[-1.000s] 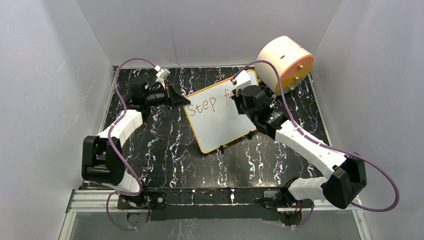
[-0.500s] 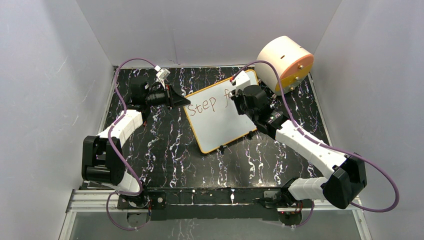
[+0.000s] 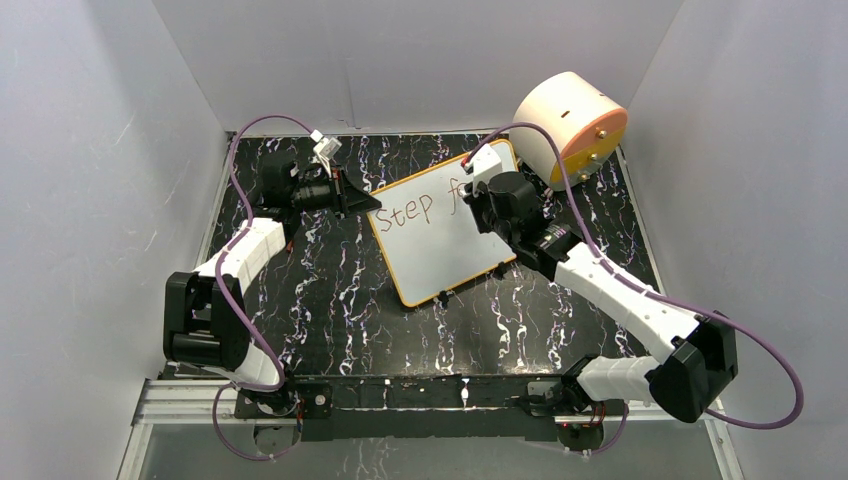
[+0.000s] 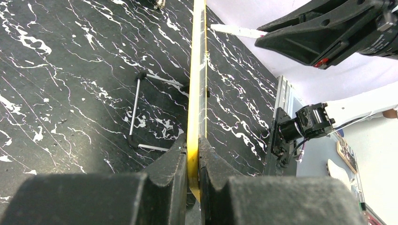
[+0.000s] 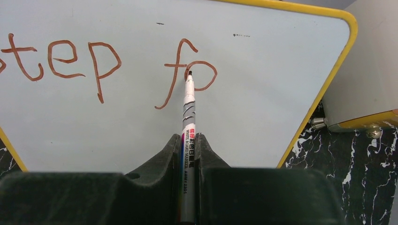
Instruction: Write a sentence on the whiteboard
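- The left fingers (image 3: 362, 203) are pressed onto the left edge of the whiteboard (image 3: 445, 255). They pinch its yellow frame with one finger on each face.
- The whiteboard sits mid-counter (image 3: 330, 300), turned at an angle between the two arms. We judge it thin, stiff and light, with a slick face. It would likely slide or pivot under pen pressure, so the frame edge is the proper hold, clear of the writing area.
- The sentence (image 5: 94, 65) reads "Step fo" on its upper line. We judge it unfinished.
- The marker (image 5: 188, 103) has its tip touching the "o". We judge its slim, smooth barrel liable to twist, so it is best held mid-barrel under light pressure.
- The right fingers (image 5: 174, 150) are clamped on the marker barrel.
- The peach-and-orange drum (image 3: 572, 120) stands at the far right, just beside the whiteboard's corner.
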Motion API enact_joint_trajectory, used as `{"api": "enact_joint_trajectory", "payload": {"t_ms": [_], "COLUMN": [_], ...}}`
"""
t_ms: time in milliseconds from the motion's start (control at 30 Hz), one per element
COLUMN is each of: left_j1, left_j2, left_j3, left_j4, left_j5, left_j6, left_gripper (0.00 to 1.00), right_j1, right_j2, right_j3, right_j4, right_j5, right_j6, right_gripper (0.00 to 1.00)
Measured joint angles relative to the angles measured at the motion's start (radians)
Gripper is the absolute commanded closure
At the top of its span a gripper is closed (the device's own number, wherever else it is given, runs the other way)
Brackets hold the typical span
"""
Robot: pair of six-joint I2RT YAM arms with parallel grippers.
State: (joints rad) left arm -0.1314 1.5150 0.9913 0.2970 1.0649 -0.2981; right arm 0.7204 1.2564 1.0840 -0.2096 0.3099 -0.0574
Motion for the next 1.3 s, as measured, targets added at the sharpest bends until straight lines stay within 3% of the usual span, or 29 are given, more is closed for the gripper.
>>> {"api": "enact_joint_trajectory", "payload": {"t_ms": [400, 1300], "left_j1": [-0.002, -0.003], "left_j2": [0.000, 0.003], "left_j3": [0.013, 0.018], "left_j4": [-0.034, -0.043], "left_j5": [-0.003, -0.003], "left_j6": [0.024, 0.026], "left_gripper": [1.00, 1.00], "right_j1": [-0.027, -0.037], "right_j2": [-0.055, -0.018], "right_j3": [-0.002, -0.002], "right_j4": [0.000, 0.035], "right_j5": [0.069, 0.035], "right_j6": [-0.019, -0.030], "right_gripper": [1.00, 1.00]}}
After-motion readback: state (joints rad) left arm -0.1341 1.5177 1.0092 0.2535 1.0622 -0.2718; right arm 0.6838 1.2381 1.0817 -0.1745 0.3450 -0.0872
